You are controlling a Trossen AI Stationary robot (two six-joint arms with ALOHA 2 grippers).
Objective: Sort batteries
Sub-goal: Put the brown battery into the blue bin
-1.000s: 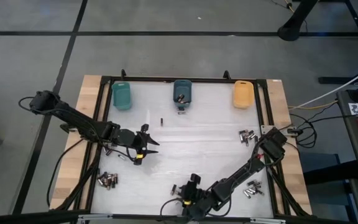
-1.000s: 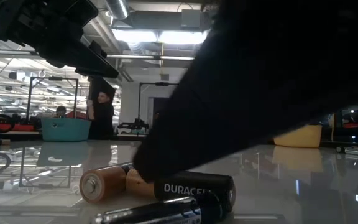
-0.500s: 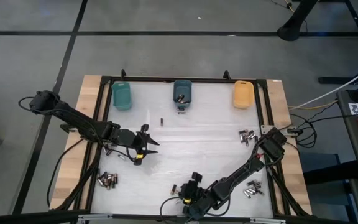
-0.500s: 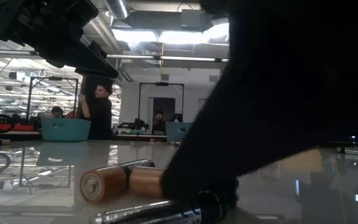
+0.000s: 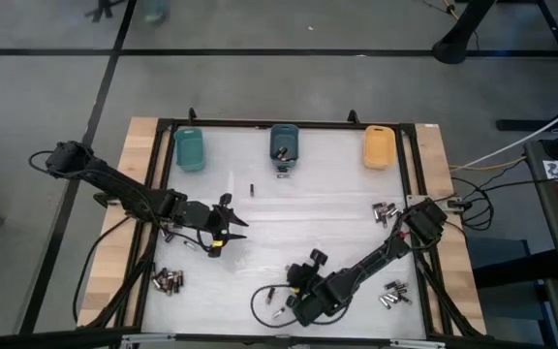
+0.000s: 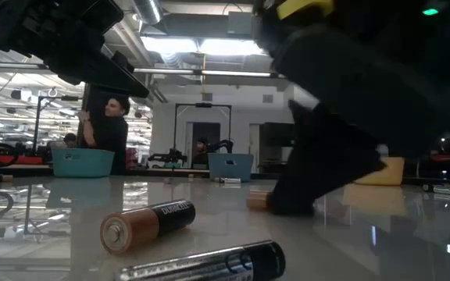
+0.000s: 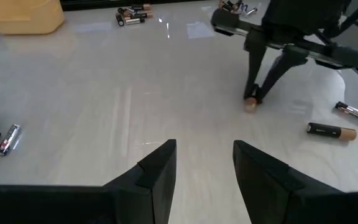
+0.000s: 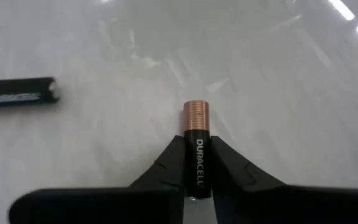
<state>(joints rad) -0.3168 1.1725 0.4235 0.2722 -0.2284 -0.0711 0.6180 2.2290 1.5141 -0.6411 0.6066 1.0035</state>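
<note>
My right gripper (image 5: 296,283) is near the table's front edge, shut on a black battery (image 8: 196,146) with a coppery end (image 6: 258,200). Two loose batteries lie next to it, a coppery-black one (image 6: 147,222) and a silver one with a black end (image 6: 209,265). Other batteries lie in clusters at the left front (image 5: 168,281), the right (image 5: 386,210) and the right front (image 5: 392,294). My left gripper (image 5: 229,231) hangs open over the left middle of the table, holding nothing (image 7: 204,149). My right gripper pinches the battery's black body (image 8: 196,163) between its two fingers, which lie along it. The fingers (image 7: 253,74) slant down from above. The coppery end (image 7: 249,106) sticks out beyond the fingertips, low at the table; whether it touches I cannot tell.
A teal bin (image 5: 190,148), a blue bin (image 5: 284,143) with a battery in it and an orange bin (image 5: 379,147) stand along the far edge. A lone battery (image 5: 251,188) lies mid-table. A black frame (image 5: 163,194) rims the table. People stand in the room beyond.
My right gripper has shut on one of the batteries that lay side by side at the front edge. It has tipped and drawn away from the near edge toward the table's middle, taking that battery along. The other two batteries stay where they were.
</note>
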